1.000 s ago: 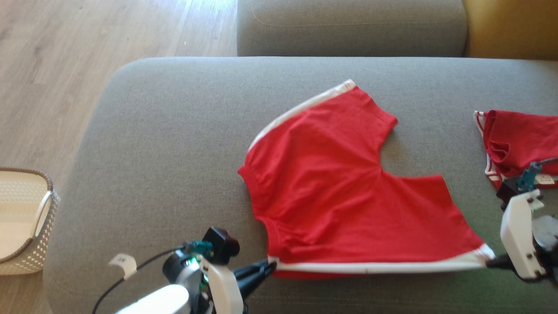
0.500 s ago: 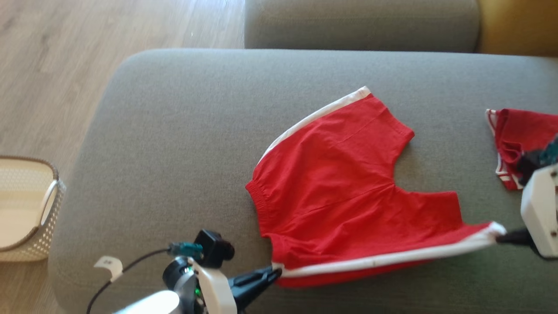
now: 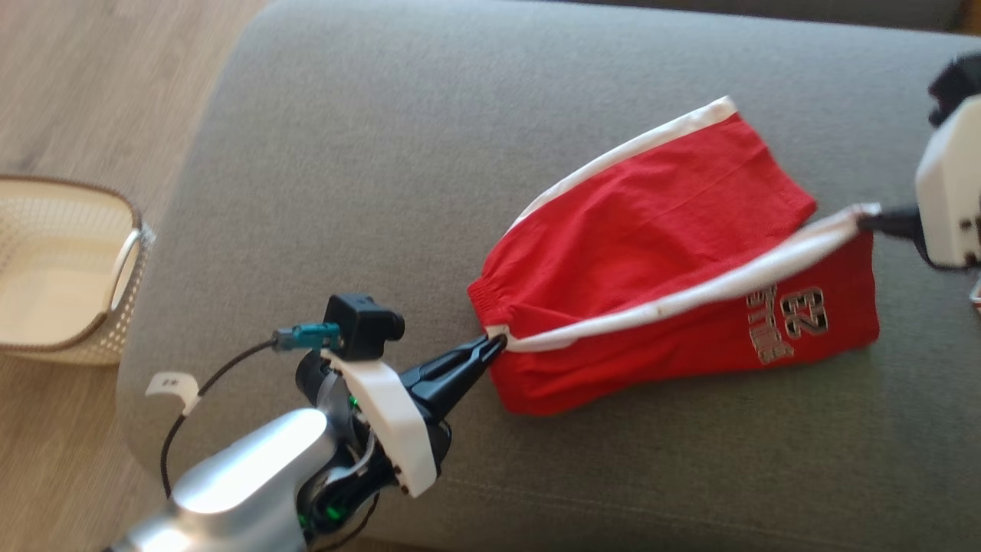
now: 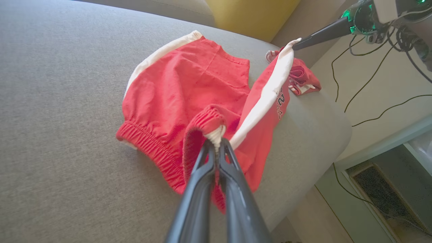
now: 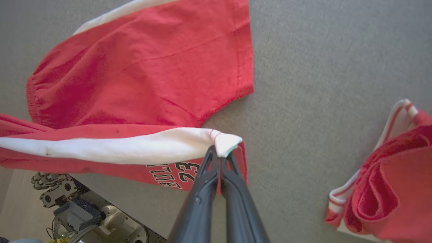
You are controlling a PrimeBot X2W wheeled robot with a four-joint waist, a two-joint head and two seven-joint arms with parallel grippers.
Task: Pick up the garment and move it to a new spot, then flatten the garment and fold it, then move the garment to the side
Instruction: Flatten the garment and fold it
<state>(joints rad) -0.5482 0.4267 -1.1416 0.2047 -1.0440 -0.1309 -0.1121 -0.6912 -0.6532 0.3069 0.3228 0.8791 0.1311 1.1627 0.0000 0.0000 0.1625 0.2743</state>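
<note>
- The red shorts (image 3: 651,207) are on the right half of the grey sofa seat (image 3: 383,153). One leg lies flat on the seat, and the other leg is raised off it.
- The left arm (image 3: 245,491) reaches in over the seat's near edge. Its silver forearm slants up and to the right, and its wrist is angled towards the shorts.
- The left fingers (image 3: 479,353) are pressed together on the waistband end of the shorts' white side stripe. In the left wrist view the left fingers (image 4: 206,162) pinch a small bunch of white and red cloth at their tips.
- The right arm's white wrist housing (image 3: 946,192) hangs over the seat's right end, with its fingers pointing left across the seat.
- The right fingers (image 3: 889,224) are closed tight on the hem end of the same stripe. The right wrist view shows the white corner nipped between the tips of the right fingers (image 5: 207,168).
- The stripe runs taut between the two grips above the seat. A red panel printed with the number 23 hangs below it.
- A second red garment (image 5: 388,175) lies folded on the seat's right end, apart from the shorts.
- A pale woven basket (image 3: 69,307) stands on the wooden floor just off the seat's left edge.
</note>
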